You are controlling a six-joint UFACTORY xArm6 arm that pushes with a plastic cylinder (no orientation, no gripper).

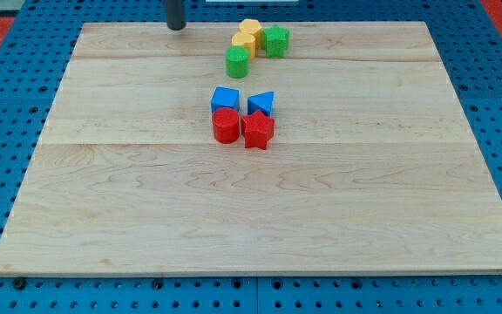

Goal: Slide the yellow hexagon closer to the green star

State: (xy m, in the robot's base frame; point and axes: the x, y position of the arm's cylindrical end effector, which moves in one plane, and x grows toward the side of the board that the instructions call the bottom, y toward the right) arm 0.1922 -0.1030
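Two yellow blocks sit together near the view's top centre, one above the other. The upper of them is the hexagon. The green star lies just to their right, touching or nearly touching them. My tip rests at the board's top edge, well to the left of the yellow blocks and apart from every block.
A green cylinder sits just below the yellow blocks. Further down are a blue cube, a blue triangle, a red cylinder and a red star, packed together. The wooden board lies on a blue pegboard.
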